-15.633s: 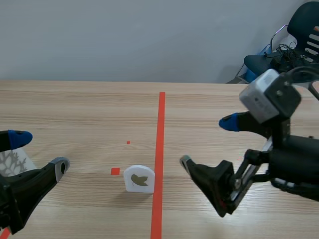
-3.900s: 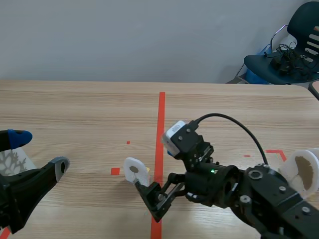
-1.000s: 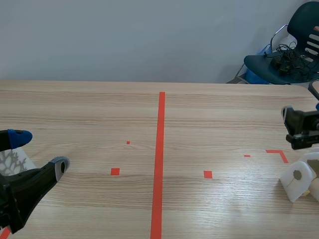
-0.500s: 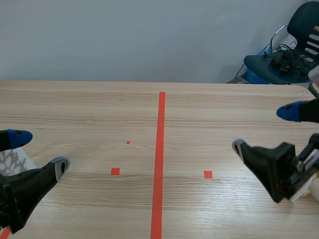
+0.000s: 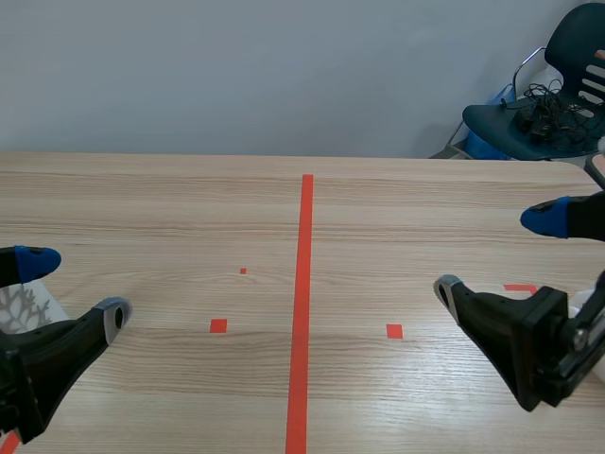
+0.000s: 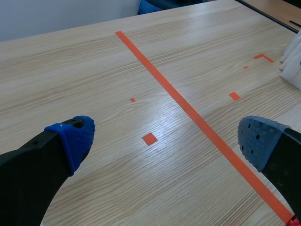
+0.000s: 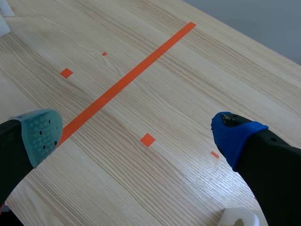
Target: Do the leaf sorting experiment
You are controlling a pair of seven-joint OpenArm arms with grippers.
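Scene view: left pincer (image 5: 71, 289) low, fingers apart, empty. White block with branching print (image 5: 19, 307) just beside it, likely left sorted group. Right pincer (image 5: 493, 253) spread wide, empty. Light wooden table (image 5: 189, 218) gives open room mid-span.

Left wrist view: white blocks (image 6: 294, 54) far right, beyond orange-red tape line (image 6: 188, 109).

Right wrist view: white block corner (image 7: 239, 217) beneath own blue-padded finger, probably right group.

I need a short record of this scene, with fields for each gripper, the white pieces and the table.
left gripper: open, holding nothing, low at the table's left side
right gripper: open, holding nothing, low at the table's right side
white piece with branching pattern: beside the left gripper, only partly seen
white pieces: grouped at the table's far right, beyond the corner mark; part of a brownish picture is visible on one
table: light wood, one long orange-red tape line down the middle
background: dark chair behind the right corner
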